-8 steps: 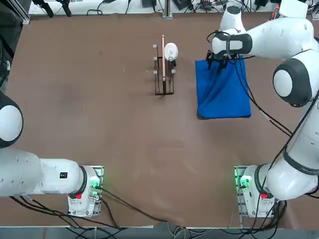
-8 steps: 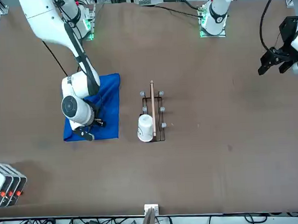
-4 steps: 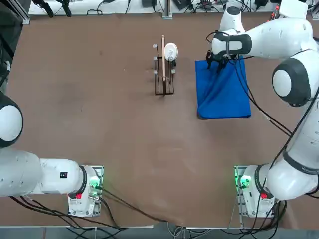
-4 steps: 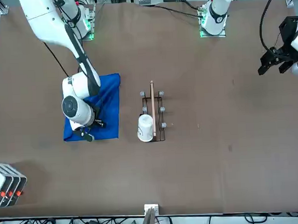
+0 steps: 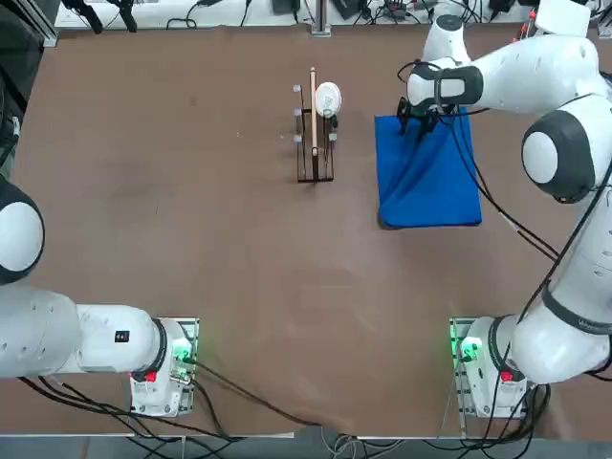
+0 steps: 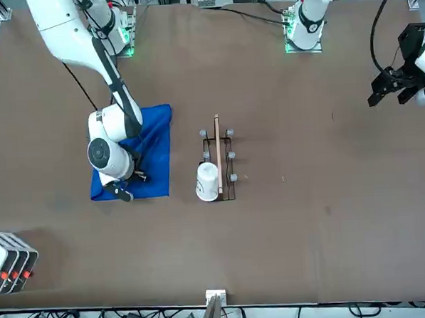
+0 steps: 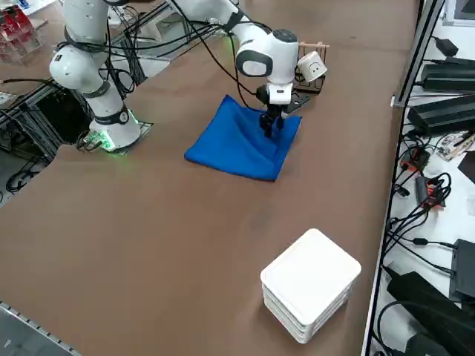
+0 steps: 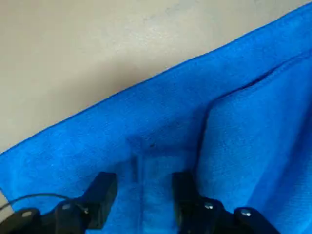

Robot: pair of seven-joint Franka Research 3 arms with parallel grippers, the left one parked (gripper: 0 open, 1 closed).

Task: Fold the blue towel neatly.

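The blue towel (image 5: 428, 177) lies flat on the brown table, to the right of the wooden rack, with a fold line running along it (image 8: 170, 112). My right gripper (image 5: 418, 122) points down onto the towel's far edge, near its far left corner (image 7: 269, 127). In the wrist view the two black fingers (image 8: 100, 192) stand apart and rest on the cloth, with a small raised ridge of towel between them (image 8: 144, 190). From the front, the wrist hides part of the towel (image 6: 151, 151).
A wooden rack (image 5: 314, 134) with a white cup (image 5: 328, 98) at its far end stands just left of the towel. A white box (image 7: 310, 282) sits at the table's far right corner. Cables hang from the right arm over the towel.
The right arm has barely shifted over the towel's far edge. Its fingers look drawn slightly closer together on the cloth. The towel lies as before.
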